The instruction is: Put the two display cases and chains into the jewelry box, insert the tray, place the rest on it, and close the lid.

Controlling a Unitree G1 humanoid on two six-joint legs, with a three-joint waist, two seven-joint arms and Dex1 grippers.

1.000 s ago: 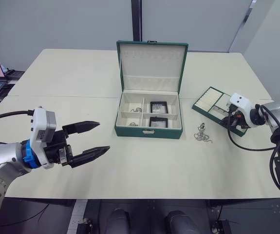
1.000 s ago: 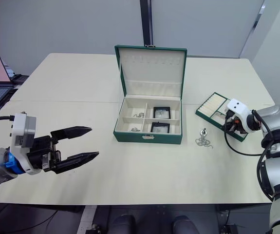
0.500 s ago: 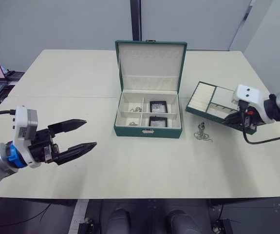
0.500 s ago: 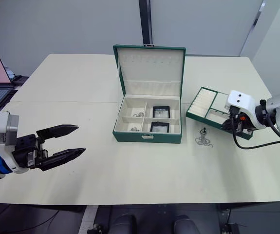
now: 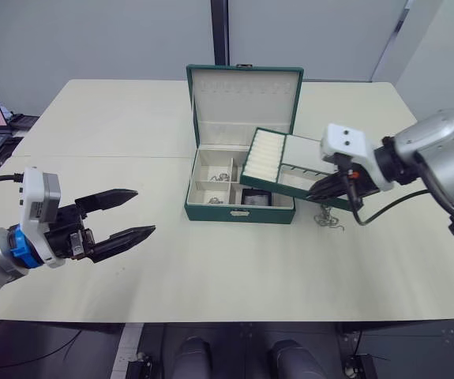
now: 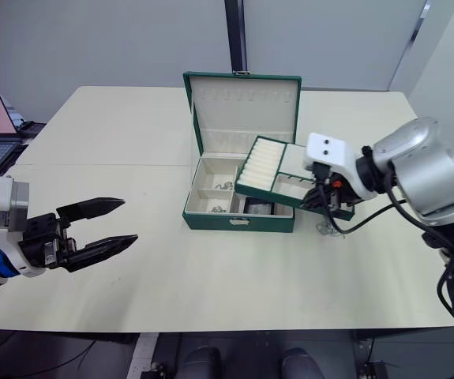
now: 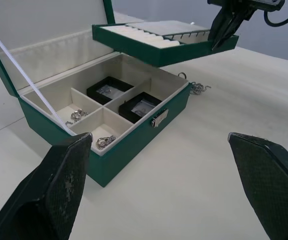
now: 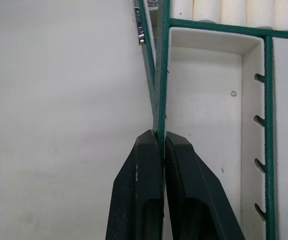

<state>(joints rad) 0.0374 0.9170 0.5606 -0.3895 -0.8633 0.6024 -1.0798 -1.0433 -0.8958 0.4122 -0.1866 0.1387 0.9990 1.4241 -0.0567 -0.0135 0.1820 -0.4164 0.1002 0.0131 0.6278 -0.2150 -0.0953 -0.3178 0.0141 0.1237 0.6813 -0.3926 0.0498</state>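
Tray (image 5: 288, 167) hangs pinched by its rim in the right gripper (image 5: 321, 188), lifted over the open jewelry box (image 5: 241, 193) just beyond its fingertips. Left gripper (image 5: 128, 215) hovers spread wide, empty, well short of the box.

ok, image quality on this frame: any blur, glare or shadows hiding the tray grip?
Right wrist view: sharp; the right gripper is pinched on the tray rim, no glare. Left wrist view: the left gripper's fingers loom soft, the jewelry box is crisp. Left eye view: even light, faint shadows, grip readable.
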